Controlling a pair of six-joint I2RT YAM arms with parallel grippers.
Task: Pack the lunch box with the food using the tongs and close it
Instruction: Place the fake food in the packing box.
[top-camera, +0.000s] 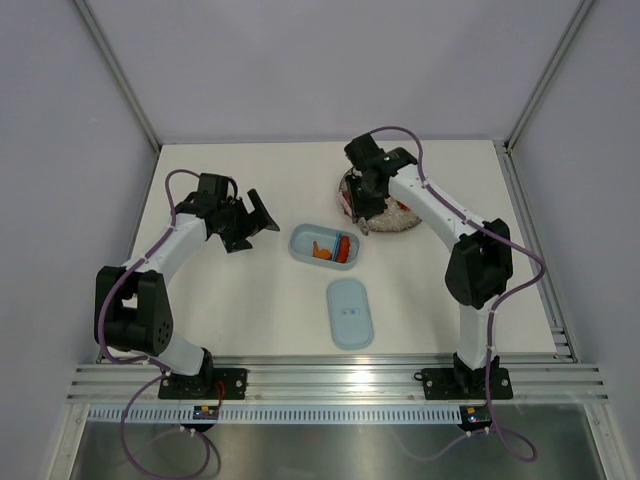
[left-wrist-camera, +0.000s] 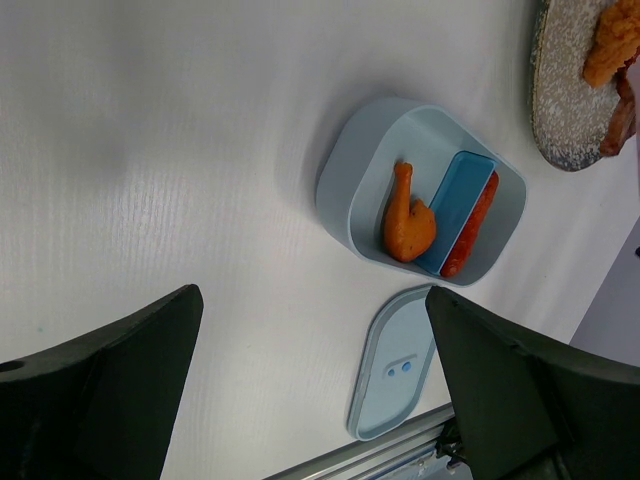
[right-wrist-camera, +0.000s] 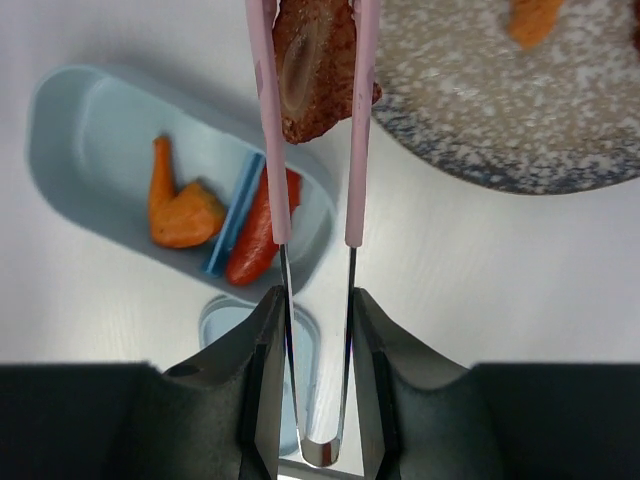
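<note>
The pale-blue lunch box (top-camera: 324, 246) lies open mid-table. In it are an orange drumstick-shaped piece of food (left-wrist-camera: 408, 222), a blue divider (left-wrist-camera: 458, 205) and a red sausage (left-wrist-camera: 470, 225). The lid (top-camera: 350, 312) lies flat on the table nearer the arms. My right gripper (right-wrist-camera: 315, 300) is shut on the pink-armed tongs (right-wrist-camera: 355, 150). The tongs pinch a brown piece of food (right-wrist-camera: 312, 70) at the plate's edge, beside the lunch box (right-wrist-camera: 70, 130). To the left of the box, my left gripper (top-camera: 255, 215) stands open and holds nothing.
The round grey speckled plate (top-camera: 400, 220) sits right of the box under the right gripper, with orange food (right-wrist-camera: 535, 20) on it. An aluminium rail (top-camera: 330, 380) runs along the near edge. Walls close in the table on three sides.
</note>
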